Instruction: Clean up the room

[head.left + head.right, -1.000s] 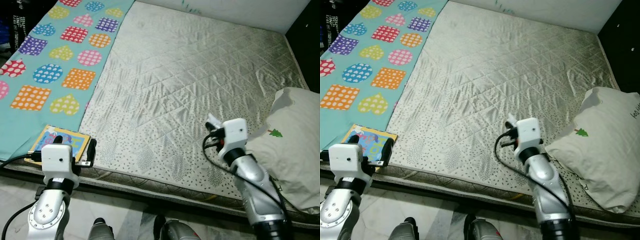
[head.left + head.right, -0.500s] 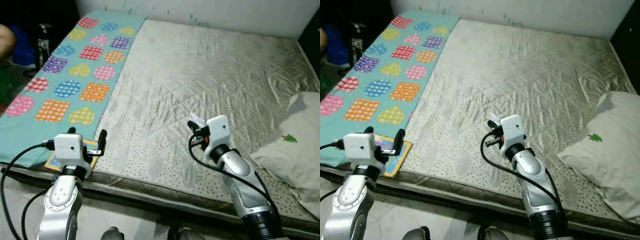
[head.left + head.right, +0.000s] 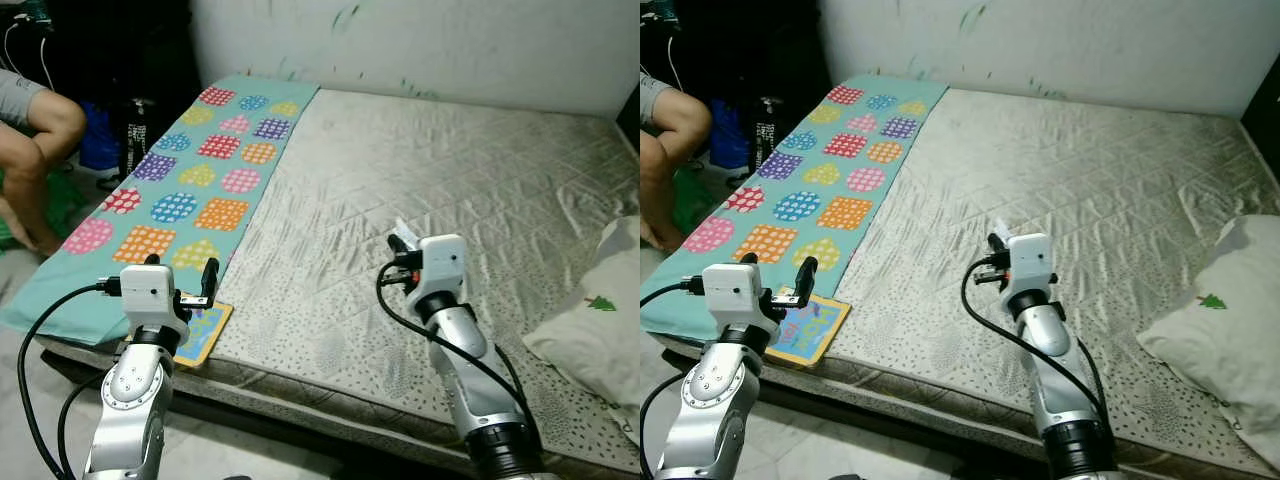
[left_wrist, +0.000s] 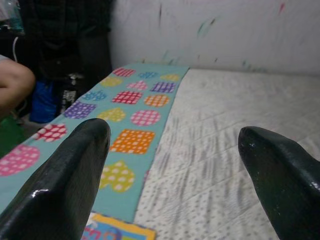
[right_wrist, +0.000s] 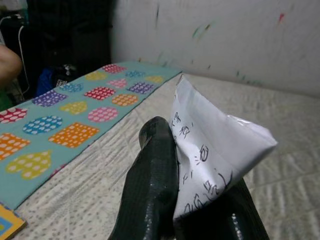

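Nearest the robot, at the mattress (image 3: 420,190) front edge, the left gripper (image 3: 180,284) hangs with fingers spread wide and empty above a colourful book (image 3: 200,330) — the book lies on the corner beside the patterned teal blanket (image 3: 190,170). Further in, the right gripper (image 5: 200,200) is clenched on a crumpled white paper (image 5: 210,135), held above the bed. Over the last second the head view has lifted and swung left, bringing a seated person's legs (image 3: 40,130) and the wall into sight; the pillow (image 3: 600,320) now sits at the right edge. Judgement: litter is collected — disposal comes next.
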You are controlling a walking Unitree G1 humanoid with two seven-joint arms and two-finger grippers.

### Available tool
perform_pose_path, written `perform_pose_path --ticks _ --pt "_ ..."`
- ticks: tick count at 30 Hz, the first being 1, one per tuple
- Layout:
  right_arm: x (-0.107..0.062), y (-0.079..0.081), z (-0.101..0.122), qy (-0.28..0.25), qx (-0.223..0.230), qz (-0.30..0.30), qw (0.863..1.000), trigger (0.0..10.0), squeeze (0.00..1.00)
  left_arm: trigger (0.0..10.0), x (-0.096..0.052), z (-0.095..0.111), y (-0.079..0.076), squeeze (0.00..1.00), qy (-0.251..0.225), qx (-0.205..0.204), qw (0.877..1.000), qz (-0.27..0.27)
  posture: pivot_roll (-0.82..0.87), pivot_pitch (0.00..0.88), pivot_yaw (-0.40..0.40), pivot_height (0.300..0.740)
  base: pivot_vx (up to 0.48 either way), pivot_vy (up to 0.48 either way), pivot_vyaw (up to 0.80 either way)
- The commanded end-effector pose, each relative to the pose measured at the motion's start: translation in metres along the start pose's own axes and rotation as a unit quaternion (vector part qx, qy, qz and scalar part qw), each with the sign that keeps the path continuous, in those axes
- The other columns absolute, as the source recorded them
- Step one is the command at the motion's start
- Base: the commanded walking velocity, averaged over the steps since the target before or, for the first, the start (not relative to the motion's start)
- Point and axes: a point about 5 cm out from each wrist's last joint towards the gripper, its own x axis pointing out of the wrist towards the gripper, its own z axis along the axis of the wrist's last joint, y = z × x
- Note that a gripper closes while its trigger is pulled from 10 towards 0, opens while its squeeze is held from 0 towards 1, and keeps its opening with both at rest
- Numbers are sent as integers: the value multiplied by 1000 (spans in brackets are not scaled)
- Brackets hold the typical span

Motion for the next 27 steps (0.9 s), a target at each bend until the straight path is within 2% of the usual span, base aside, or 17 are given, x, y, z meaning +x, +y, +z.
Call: perform_pose_path --ticks 1,3,8,13,19,27 --pt "-3 -6 6 -8 2 0 1000 10000 0 10000 -7 -4 6 0 3 -7 1000 8 100 22 -29 740 0 0 0" --pt "-4 -8 5 0 -5 -3 1000 10000 0 10000 -9 -6 8 0 6 -10 1000 13 100 26 -31 740 0 0 0" --pt "-10 -10 2 8 -6 -10 1000 10000 0 10000 -18 -9 11 0 14 -15 1000 22 105 67 -45 740 0 0 -800" --pt "-15 0 0 10 5 3 1000 10000 0 10000 -26 -8 14 0 17 -15 999 23 119 100 -63 740 0 0 -771" --pt "-15 4 2 11 -1 17 1000 10000 0 10000 -31 -8 14 0 18 -19 999 25 112 131 -77 740 0 0 0" --pt "-18 -8 5 19 0 -7 1000 10000 0 10000 -34 -6 5 0 21 -32 999 11 88 177 -72 740 0 0 0"
